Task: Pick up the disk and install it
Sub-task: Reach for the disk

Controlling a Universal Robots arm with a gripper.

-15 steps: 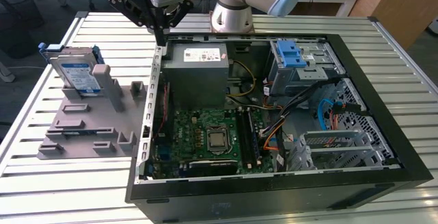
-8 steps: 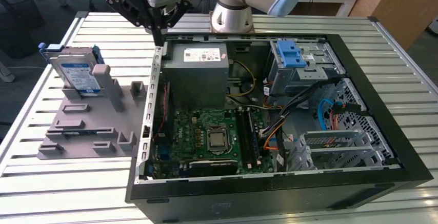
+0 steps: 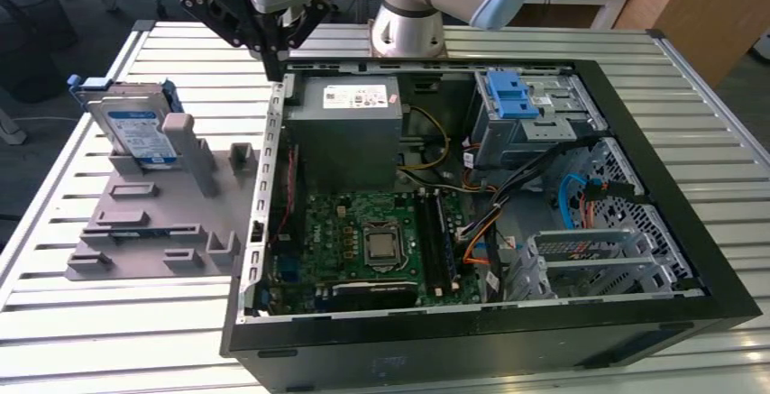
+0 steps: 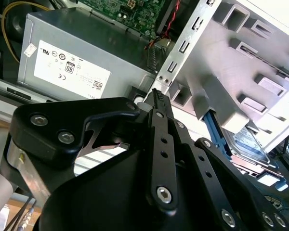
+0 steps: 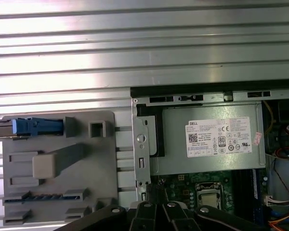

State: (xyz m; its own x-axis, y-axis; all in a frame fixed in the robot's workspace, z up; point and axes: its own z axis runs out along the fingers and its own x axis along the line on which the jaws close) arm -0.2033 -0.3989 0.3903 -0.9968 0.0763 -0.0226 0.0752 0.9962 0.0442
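Observation:
The disk (image 3: 132, 130) stands on edge in a grey holder (image 3: 157, 223) on the slatted table, at the exterior view's left of the open computer case (image 3: 481, 322). It is grey metal with a white and blue label and a blue carrier frame. In the first wrist view the disk (image 5: 36, 126) shows edge-on, and in the second wrist view the disk (image 4: 248, 144) lies past the holder. My gripper (image 3: 276, 68) hangs above the case's back corner wall, apart from the disk, shut with nothing in it. Its closed fingertips (image 4: 156, 95) point at the case's edge.
Inside the case are a grey power supply box with a white sticker (image 3: 349, 119), the green motherboard (image 3: 361, 241), a drive cage with a blue ridged latch (image 3: 511, 96) and loose cables. The holder has several upright posts (image 3: 193, 146). Bare table slats lie around it.

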